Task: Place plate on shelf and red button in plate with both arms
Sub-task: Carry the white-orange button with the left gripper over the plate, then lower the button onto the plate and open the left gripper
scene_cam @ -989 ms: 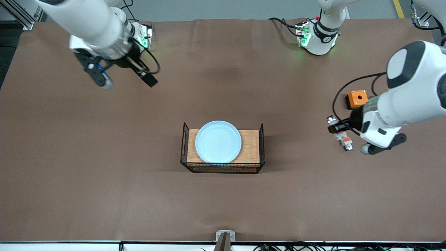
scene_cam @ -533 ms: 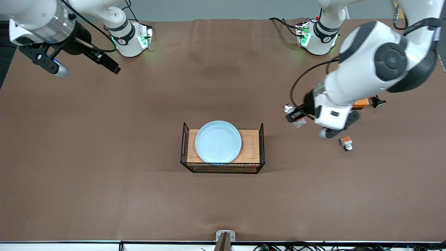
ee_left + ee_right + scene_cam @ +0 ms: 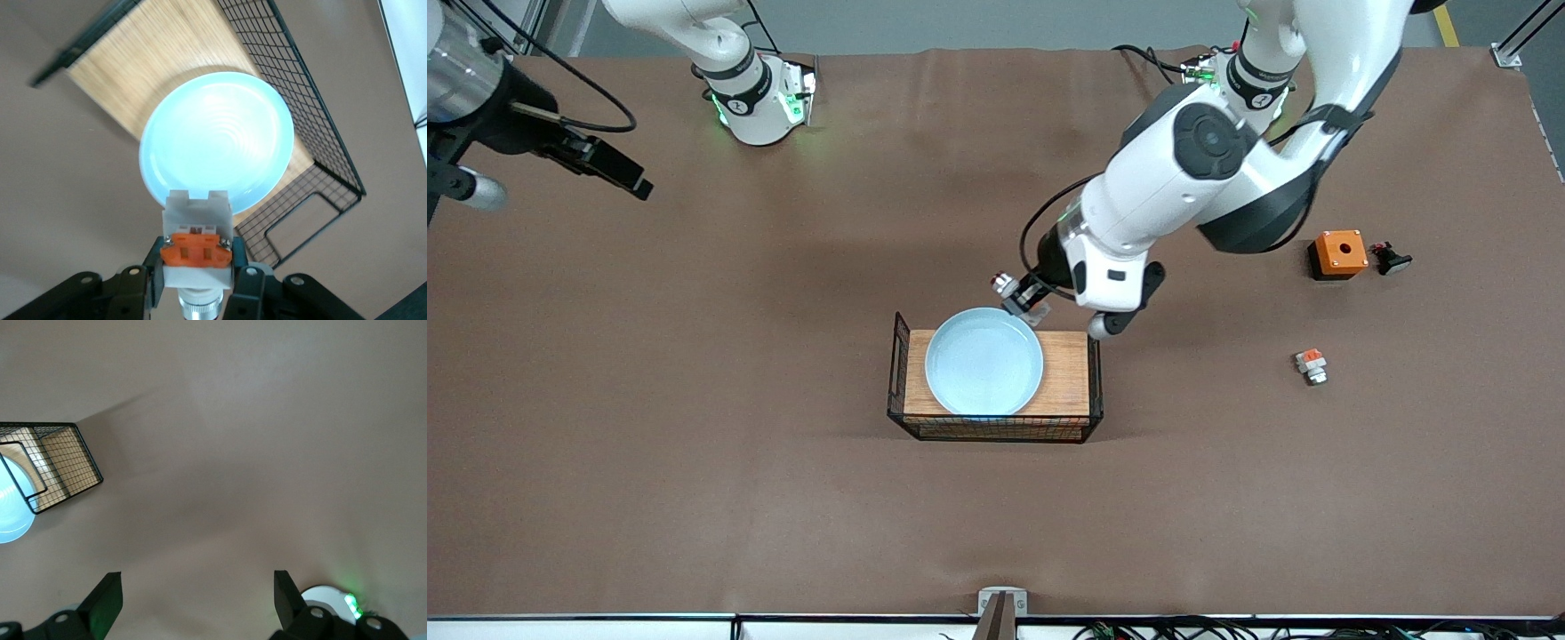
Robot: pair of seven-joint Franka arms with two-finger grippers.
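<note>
Brown table (image 3: pixel 694 400), wire basket (image 3: pixel 1096 373) with a wooden board (image 3: pixel 1065 373) at its centre and the plate (image 3: pixel 983 361) lying on that board. Left gripper (image 3: pixel 1021 300) hangs over the plate's rim — fingers (image 3: pixel 155 277) clamped on the red button (image 3: pixel 198 248), orange block up, plate directly below it. Right gripper (image 3: pixel 193 593) draws back over the table at the right arm's end, fingers spread wide and holding nothing — basket and plate well apart from it.
</note>
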